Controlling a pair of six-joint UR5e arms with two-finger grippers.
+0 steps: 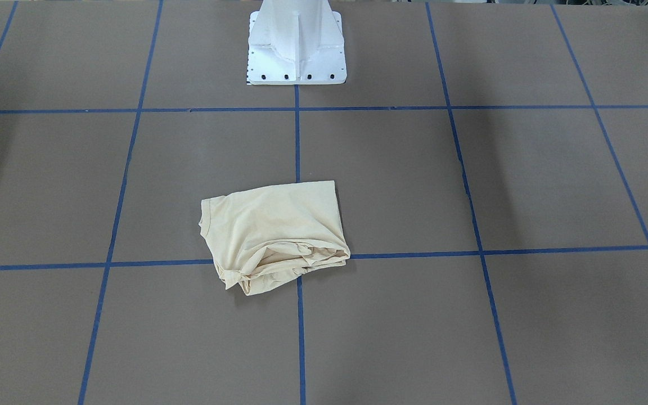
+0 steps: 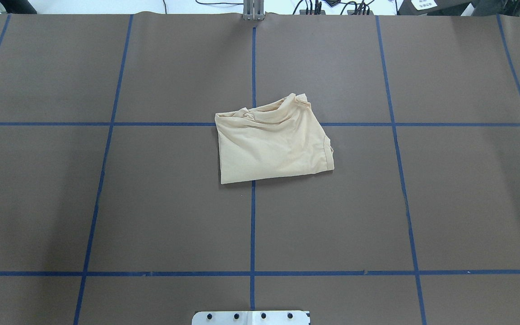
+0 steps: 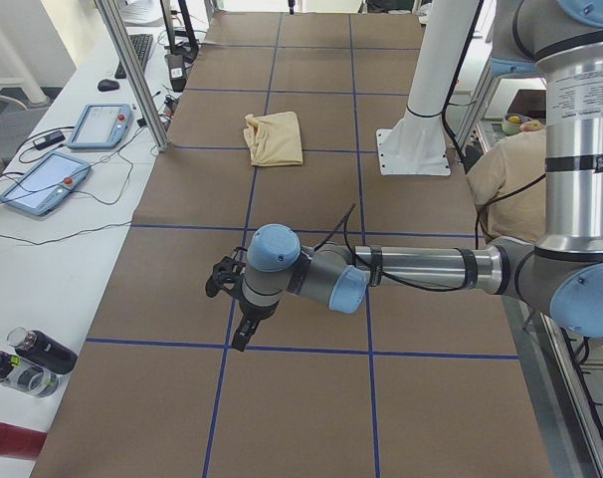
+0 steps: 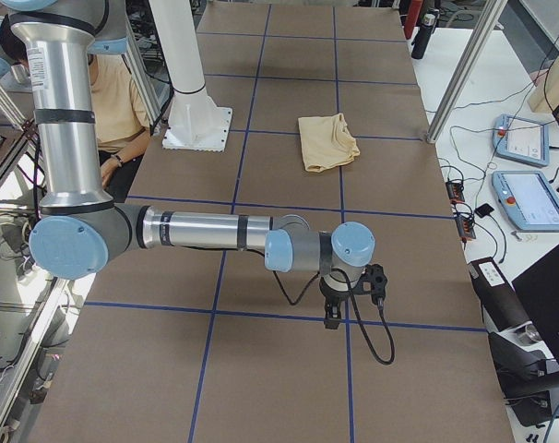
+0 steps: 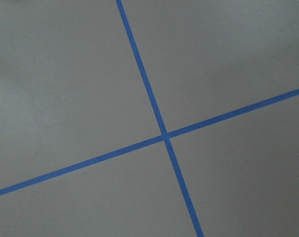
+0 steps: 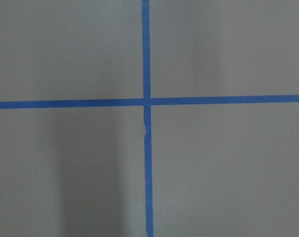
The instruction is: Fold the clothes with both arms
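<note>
Overhead exterior shows you the shirt (image 2: 271,144) as a small folded bundle in the middle of the worktop (image 2: 106,203), lying over a crossing of blue tape (image 2: 253,67). Its edge nearest the robot is straight; the far edge is bunched and creased.

Both arms are raised over bare worktop, well apart from the shirt. The left pincer (image 3: 242,334) and right pincer (image 4: 333,314) appear only in the side views, so you cannot tell whether their fingers are apart or together.

I judge the fold nearly finished. If you tidy it, bring both pincers to the bunched edge, pinch every layer, and draw outward evenly so the thin fabric flattens without dragging the bundle.
</note>
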